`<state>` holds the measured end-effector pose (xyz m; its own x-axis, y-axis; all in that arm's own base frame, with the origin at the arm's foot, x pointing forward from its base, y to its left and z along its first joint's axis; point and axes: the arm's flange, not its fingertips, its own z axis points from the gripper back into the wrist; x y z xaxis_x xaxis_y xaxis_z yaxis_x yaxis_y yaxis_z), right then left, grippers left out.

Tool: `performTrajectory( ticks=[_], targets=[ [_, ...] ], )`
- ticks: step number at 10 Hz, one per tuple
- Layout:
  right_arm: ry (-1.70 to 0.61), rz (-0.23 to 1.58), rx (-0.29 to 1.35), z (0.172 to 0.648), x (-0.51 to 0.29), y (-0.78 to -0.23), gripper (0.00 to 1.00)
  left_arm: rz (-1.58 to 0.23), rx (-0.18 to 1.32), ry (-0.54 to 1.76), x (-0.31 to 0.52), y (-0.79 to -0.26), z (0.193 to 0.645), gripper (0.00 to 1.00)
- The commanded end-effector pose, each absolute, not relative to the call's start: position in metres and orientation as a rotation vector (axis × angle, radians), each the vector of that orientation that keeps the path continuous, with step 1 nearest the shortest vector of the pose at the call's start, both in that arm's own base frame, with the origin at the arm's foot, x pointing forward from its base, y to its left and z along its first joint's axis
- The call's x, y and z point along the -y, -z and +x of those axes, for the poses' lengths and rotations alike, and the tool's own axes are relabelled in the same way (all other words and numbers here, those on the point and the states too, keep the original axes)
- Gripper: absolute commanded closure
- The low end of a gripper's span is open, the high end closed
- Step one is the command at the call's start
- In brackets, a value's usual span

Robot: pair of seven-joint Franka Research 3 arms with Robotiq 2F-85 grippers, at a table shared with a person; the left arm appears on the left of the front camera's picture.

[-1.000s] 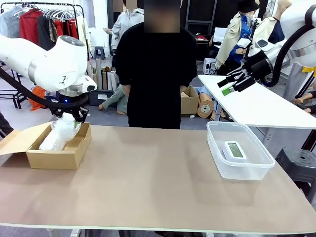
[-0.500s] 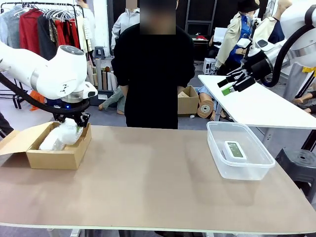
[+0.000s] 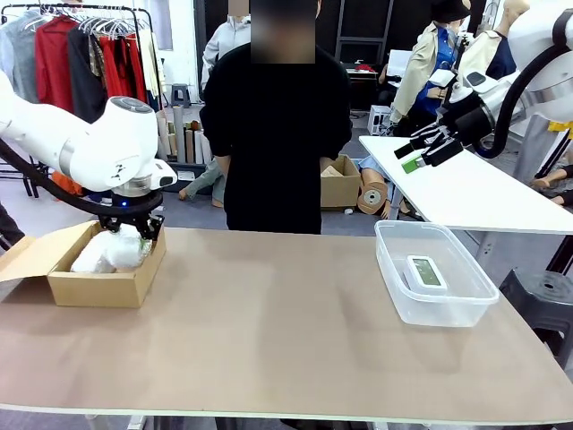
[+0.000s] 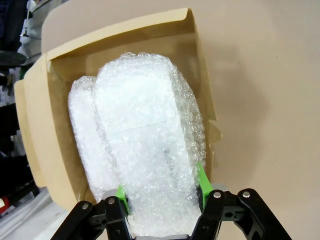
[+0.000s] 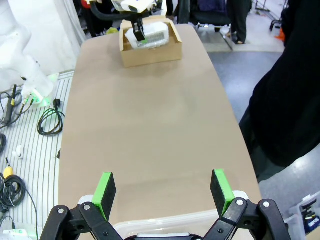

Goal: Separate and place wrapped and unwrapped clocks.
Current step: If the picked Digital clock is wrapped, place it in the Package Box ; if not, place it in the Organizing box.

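1. Lower than one second ago, the left gripper [image 3: 132, 229] has brought its bundle [image 4: 150, 150] down into the box [image 3: 103, 287]; before, the bundle hung above the box rim.
2. Its green pads [image 4: 121, 196] pinch the near end of this bubble-wrap bundle from both sides, as the left wrist view shows.
3. A second bundle [image 4: 87, 145] lies in the box just beside the held one, touching it along its side.
4. The box is brown cardboard with an open flap and stands at the far left of the table [image 3: 269, 331].
5. The right gripper [image 3: 419, 154] has not moved; it hangs high at the far right, well apart from the table top, with its fingers spread wide and nothing between them.
6. Below it, the clock [image 3: 425, 271] lies flat in a clear tub [image 3: 434, 273] at the right side of the table, screen up.
7. A person [image 3: 282, 134] in black stands at the far edge, between the box and the tub.
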<state>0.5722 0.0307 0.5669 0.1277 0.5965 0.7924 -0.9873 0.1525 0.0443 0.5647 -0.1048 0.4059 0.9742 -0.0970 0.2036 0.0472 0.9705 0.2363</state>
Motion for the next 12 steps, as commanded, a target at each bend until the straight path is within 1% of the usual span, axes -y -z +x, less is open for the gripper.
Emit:
performTrajectory(
  ticks=[1,12],
  targets=[
    [-1.29,0.677,0.725,0.572,-0.031,-0.568,0.0,0.194,0.234,0.102,0.099,-0.403,0.563,1.0],
    [-1.29,0.677,0.725,0.572,-0.031,-0.568,0.0,0.164,0.163,0.092,0.086,-0.37,0.578,1.0]
  ],
)
